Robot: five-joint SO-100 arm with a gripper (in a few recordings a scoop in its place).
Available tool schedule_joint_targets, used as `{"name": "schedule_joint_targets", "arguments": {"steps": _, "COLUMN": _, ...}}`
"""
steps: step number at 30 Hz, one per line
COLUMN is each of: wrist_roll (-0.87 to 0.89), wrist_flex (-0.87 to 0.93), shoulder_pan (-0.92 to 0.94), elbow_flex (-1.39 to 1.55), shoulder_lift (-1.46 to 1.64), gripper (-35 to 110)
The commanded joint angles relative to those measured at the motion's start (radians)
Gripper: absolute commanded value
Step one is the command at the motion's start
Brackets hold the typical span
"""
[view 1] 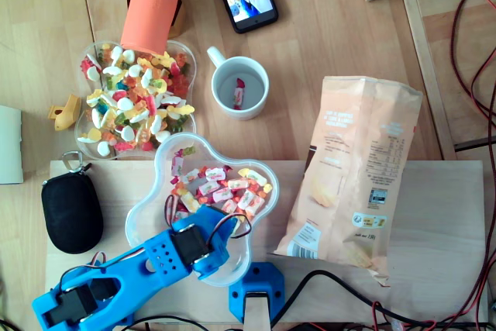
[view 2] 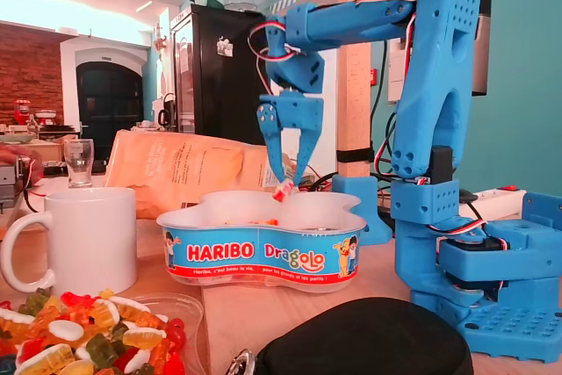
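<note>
Gripper: your gripper points straight down, its fingers pinched at the very tips on a wrapped sweet.
Sweet: it hangs over the Haribo tub, about level with the rim in the fixed view and apart from the sweets below it.
Tub: in the overhead view its clear wall lies under the arm's head, with wrapped sweets heaped toward its right side.
Step in hand: I read this as the lift. The sweet is off the heap but not yet clear of the rim.
Next move: it calls for a steady pinch, since you hold the sweet by the tips alone, and for more height before any sideways swing.
Mug: the white mug stands just beyond the tub in the overhead view, with a single sweet inside. In the fixed view it is near left.
Around: in the overhead view the gummy bowl sits just beside the tub at far left, the crisp bag lies to the right, and the black pouch to the left.
</note>
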Motion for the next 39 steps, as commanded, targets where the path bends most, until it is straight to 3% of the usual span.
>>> {"name": "schedule_joint_targets", "arguments": {"steps": 1, "wrist_roll": 0.074, "wrist_flex": 0.034, "shoulder_pan": -0.058, "elbow_flex": -0.138, "shoulder_lift": 0.021, "gripper": -4}}
{"name": "schedule_joint_targets", "arguments": {"steps": 14, "wrist_roll": 0.489, "wrist_flex": 0.015, "shoulder_pan": -0.324, "elbow_flex": -0.449, "shoulder_lift": 0.017, "gripper": -4}}
{"name": "schedule_joint_targets", "arguments": {"steps": 24, "wrist_roll": 0.528, "wrist_flex": -0.341, "shoulder_pan": -0.342, "elbow_flex": -0.469, "shoulder_lift": -0.227, "gripper": -4}}
{"name": "schedule_joint_targets", "arguments": {"steps": 39, "wrist_roll": 0.581, "wrist_flex": -0.528, "shoulder_pan": -0.442, "elbow_flex": -0.451, "shoulder_lift": -0.262, "gripper": -4}}
